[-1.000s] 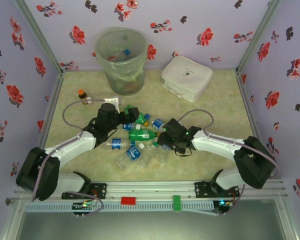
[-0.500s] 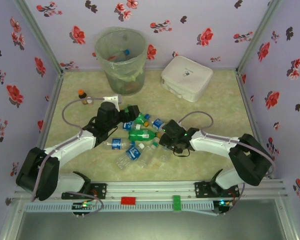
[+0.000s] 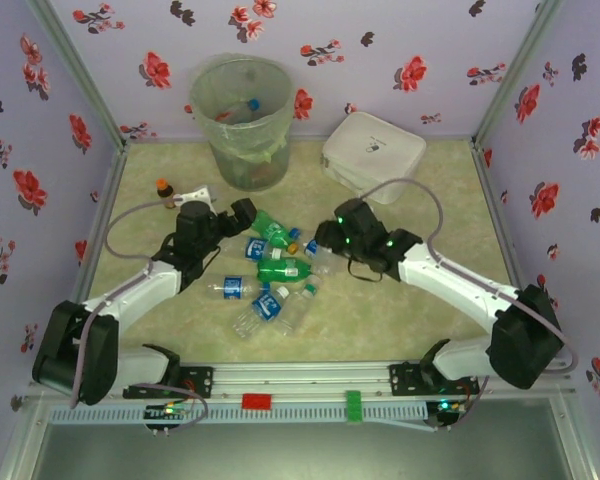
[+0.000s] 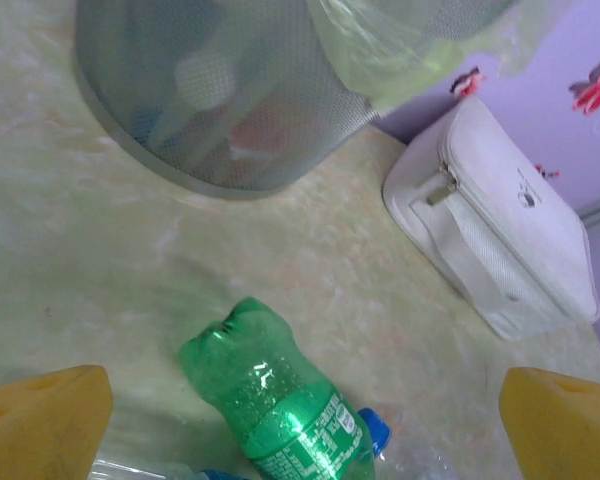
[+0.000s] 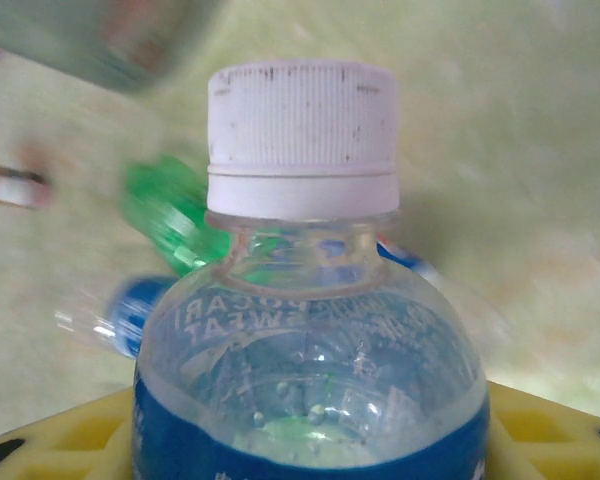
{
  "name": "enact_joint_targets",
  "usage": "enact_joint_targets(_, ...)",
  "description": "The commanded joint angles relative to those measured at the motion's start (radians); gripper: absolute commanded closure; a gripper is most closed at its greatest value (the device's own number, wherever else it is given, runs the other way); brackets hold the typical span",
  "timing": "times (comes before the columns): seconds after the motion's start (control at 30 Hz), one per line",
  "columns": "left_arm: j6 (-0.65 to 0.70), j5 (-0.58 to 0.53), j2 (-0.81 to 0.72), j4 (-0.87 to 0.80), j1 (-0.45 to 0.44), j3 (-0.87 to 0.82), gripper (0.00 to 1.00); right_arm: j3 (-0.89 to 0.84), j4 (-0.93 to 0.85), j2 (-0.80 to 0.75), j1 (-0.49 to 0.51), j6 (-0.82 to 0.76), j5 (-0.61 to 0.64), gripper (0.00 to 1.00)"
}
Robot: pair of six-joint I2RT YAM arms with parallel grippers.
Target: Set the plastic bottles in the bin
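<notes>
Top external view: one bin [image 3: 230,150] stands at the upper left of centre against the back wall. A few bottles show inside it, but they cannot be counted through its wall. One flat white box [image 3: 373,155] lies to its right. The plastic bottles [image 3: 280,268] lie in a loose pile at mid-frame between the two arms. Two are green and at least five are clear with blue labels; the tangle is too tight for a sure count. One small brown bottle [image 3: 164,190] with an orange cap stands apart at the left edge of the mat.

The left gripper [image 3: 242,212] hangs over the upper left of the pile. In the left wrist view its two yellow fingers [image 4: 40,420] sit at the lower corners, spread wide with nothing gripped. One green bottle [image 4: 280,400] lies on the mat between them.

The right gripper [image 3: 325,243] is at the pile's right side. In the right wrist view its jaws are drawn narrow on one clear white-capped bottle [image 5: 302,330] with a blue label, a yellow pad at each lower corner.
</notes>
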Motion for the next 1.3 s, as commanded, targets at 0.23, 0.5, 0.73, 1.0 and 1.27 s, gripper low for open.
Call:
enact_joint_targets(0.23,-0.059,-0.007,-0.079,-0.276,0.147,0.084,0.00,0.493,0.207,0.278,-0.072,-0.215,-0.123,0.51)
enact_joint_targets(0.5,-0.003,0.117,-0.155,-0.190,0.215,-0.004,0.00,0.858,0.312,0.510,-0.107,-0.219,-0.190,0.51)
enact_joint_targets(0.73,0.004,0.211,-0.149,-0.174,0.215,-0.042,0.00,1.255,0.350,0.785,-0.136,-0.180,-0.212,0.51)
enact_joint_targets(1.0,0.029,0.255,-0.188,-0.214,0.216,-0.069,0.00,1.498,0.586,1.044,-0.156,-0.123,-0.214,0.52)
enact_joint_targets(1.27,0.029,0.255,-0.238,-0.252,0.217,-0.076,0.00,1.609,0.673,1.180,-0.141,-0.171,-0.152,0.52)
